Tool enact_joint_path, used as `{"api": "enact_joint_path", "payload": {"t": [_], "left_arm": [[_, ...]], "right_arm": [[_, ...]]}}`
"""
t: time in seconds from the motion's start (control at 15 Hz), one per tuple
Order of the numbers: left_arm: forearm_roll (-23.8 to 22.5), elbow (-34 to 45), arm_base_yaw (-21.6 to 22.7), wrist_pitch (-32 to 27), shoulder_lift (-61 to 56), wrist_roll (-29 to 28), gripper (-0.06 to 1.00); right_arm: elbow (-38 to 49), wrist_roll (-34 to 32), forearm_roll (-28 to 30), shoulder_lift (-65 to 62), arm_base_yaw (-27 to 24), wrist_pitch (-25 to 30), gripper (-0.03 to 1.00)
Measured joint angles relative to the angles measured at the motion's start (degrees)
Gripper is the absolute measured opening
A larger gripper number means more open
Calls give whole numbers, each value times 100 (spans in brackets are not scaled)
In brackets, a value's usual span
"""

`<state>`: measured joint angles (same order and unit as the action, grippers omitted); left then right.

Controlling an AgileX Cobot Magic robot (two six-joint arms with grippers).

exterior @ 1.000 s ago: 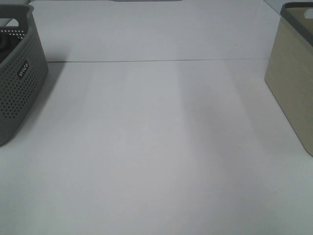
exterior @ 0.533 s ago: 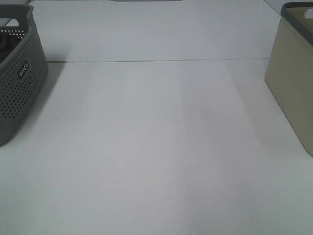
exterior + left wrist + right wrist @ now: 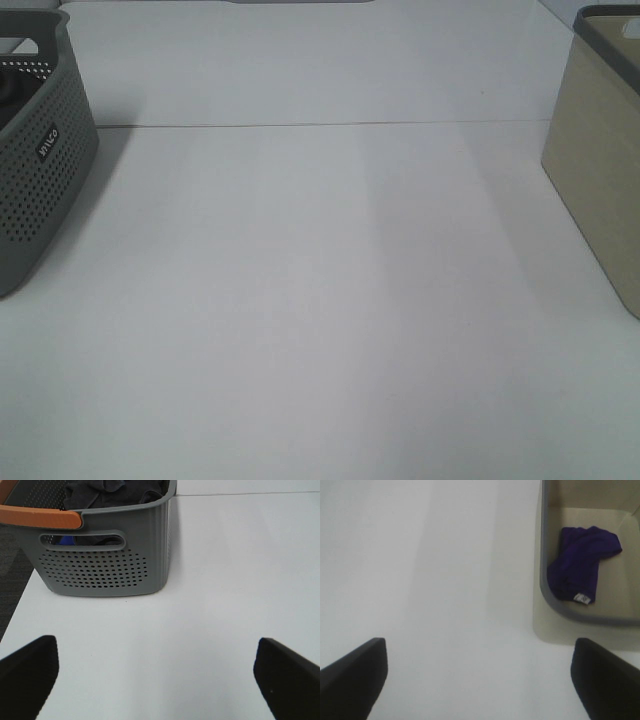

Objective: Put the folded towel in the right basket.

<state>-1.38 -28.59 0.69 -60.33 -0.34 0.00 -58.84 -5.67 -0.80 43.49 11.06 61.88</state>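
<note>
The right gripper (image 3: 480,680) is standing wide open and holding nothing, its two dark fingers (image 3: 352,672) showing at the sides of the right wrist view with bare table (image 3: 445,580) between them. It is hovering above the tabletop just beside the right basket (image 3: 543,570), looking down past the rim. Inside that beige basket a purple towel (image 3: 580,562) is lying on the floor, near the closest wall, loosely bunched, with a small white label showing at one corner.

The left gripper (image 3: 160,675) is likewise spread open and empty, its fingers (image 3: 27,667) framing plain white table. Beyond it the grey basket (image 3: 105,567) is sitting near the table edge, perforated, with an orange handle (image 3: 40,516) and dark cloth (image 3: 110,492) heaped inside.

In the high view neither arm is showing; only the grey basket (image 3: 40,150) at the left and the beige basket (image 3: 600,180) at the right are flanking an open stretch of table (image 3: 320,300).

Judging by this, the placing step is looking finished: the towel is resting in the right basket and nothing is being gripped. If another towel is meant, the next move is calling for the left arm to reach into the grey basket; otherwise both arms are needing only to draw clear of the baskets.
</note>
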Motion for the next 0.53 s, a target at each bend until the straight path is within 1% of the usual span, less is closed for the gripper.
{"api": "enact_joint_path", "payload": {"t": [0.13, 0.27, 0.47, 0.53], "left_arm": [[0, 0, 0, 0, 0, 0, 99], [0, 0, 0, 0, 0, 0, 99], [0, 0, 0, 0, 0, 0, 99], [0, 0, 0, 0, 0, 0, 99]], "right_arm": [[1243, 0, 34, -1415, 0, -23, 96], [2080, 63, -29, -2744, 0, -23, 96], [2710, 464, -46, -4102, 0, -23, 96], [2785, 521, -46, -4251, 0, -23, 96]]}}
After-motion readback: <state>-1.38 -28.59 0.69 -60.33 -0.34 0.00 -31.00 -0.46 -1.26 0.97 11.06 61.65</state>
